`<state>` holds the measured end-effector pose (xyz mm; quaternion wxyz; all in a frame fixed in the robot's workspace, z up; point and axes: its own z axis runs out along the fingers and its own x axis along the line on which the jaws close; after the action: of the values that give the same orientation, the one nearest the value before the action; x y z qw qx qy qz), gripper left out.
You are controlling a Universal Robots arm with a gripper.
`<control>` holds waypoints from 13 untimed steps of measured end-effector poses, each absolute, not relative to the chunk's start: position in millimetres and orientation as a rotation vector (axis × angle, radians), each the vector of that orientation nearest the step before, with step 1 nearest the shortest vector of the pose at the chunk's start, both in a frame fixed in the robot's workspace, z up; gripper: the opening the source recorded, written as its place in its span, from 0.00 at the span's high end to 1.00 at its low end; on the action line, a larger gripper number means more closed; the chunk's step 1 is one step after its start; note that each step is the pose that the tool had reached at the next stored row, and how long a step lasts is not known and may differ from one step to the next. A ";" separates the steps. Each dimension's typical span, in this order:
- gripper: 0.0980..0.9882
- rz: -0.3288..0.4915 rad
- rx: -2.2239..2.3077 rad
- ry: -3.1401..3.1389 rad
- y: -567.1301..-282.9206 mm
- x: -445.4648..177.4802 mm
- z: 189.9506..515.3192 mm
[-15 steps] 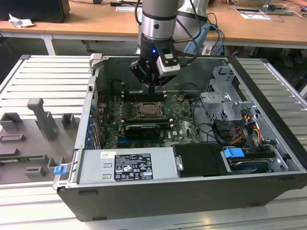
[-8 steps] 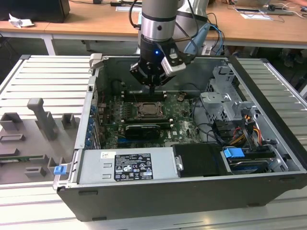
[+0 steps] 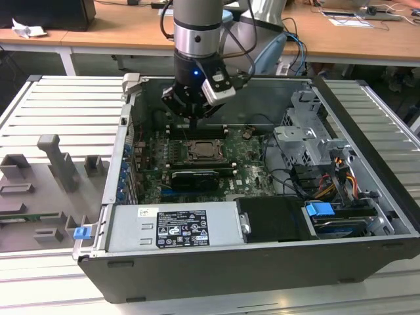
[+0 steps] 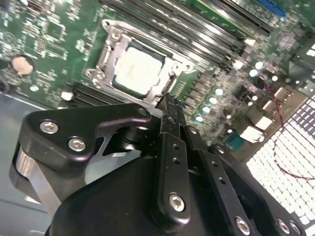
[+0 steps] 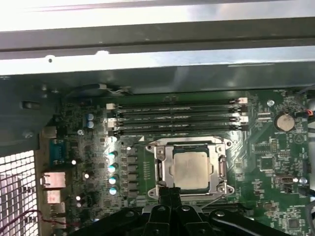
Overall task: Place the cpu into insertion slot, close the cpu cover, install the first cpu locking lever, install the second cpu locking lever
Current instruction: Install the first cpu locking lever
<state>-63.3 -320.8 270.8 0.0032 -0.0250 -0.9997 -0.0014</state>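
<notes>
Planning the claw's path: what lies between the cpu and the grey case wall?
In the first wrist view, long black memory slots lie side by side between the cpu and the case wall.

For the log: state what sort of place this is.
Likely a robotics lab or workshop: an open computer case lies on a ribbed metal bench, a robot arm hangs over it, and wooden desks stand behind.
</notes>
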 end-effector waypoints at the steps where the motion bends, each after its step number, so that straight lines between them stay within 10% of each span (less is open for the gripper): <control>1: 0.99 -0.006 -0.071 -3.134 -320.9 -65.5 270.1; 13: 0.99 -0.014 -0.024 -3.136 -300.1 -106.7 257.8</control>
<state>-106.7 -300.1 257.8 0.0026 -0.0075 -1.0000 -0.0045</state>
